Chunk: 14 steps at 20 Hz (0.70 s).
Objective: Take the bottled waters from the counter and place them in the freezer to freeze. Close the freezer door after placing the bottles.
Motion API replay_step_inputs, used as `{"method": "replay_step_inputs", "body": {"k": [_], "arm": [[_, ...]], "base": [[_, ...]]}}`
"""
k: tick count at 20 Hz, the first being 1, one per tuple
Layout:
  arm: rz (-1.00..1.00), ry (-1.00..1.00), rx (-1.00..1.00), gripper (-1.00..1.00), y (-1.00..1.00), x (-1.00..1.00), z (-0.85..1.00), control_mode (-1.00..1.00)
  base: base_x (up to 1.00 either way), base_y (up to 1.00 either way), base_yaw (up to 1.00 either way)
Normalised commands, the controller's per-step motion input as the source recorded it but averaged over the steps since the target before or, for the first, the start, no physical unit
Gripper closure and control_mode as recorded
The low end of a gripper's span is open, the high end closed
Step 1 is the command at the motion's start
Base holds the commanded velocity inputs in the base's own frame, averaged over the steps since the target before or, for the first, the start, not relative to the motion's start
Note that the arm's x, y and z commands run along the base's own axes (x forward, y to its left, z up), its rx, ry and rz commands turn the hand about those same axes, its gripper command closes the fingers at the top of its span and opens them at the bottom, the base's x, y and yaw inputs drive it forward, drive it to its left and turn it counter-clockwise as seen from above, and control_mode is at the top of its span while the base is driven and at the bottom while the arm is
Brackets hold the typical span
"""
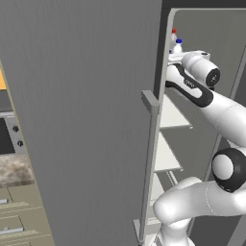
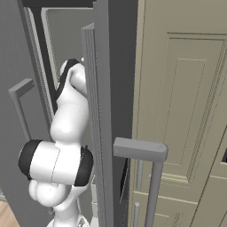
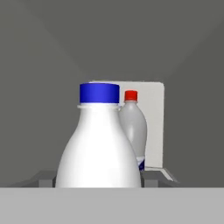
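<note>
Blue-capped bottle [image 3: 99, 144] filling hand view centre, gripper [image 3: 99, 186] jaws wide apart, flanking base; hold unclear. Red-capped bottle [image 3: 132, 127] standing behind at 1 o'clock. Light, smooth plastic; gripping mid-body safest.

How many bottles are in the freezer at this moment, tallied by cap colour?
Blue-capped bottle: 1, nearest the hand camera, upright on the shelf.
Red-capped bottle: 1, upright behind the blue-capped one and partly hidden by it.
Total: 2 bottles, both inside the freezer.
</note>
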Motion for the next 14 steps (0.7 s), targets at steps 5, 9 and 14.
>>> {"method": "replay_step_inputs", "body": {"k": [5, 9, 14], "arm": [[0.0, 0.0, 0.0, -1.0, 0.0, 0.0, -0.01, -1.0], [0.0, 0.0, 0.0, -1.0, 0.0, 0.0, 0.0, -1.0], [0.0, 0.0, 0.0, -1.0, 0.0, 0.0, 0.01, -1.0]], "base": [[0.0, 0.0, 0.0], [0.0, 0.0, 0.0], [0.0, 0.0, 0.0]]}}
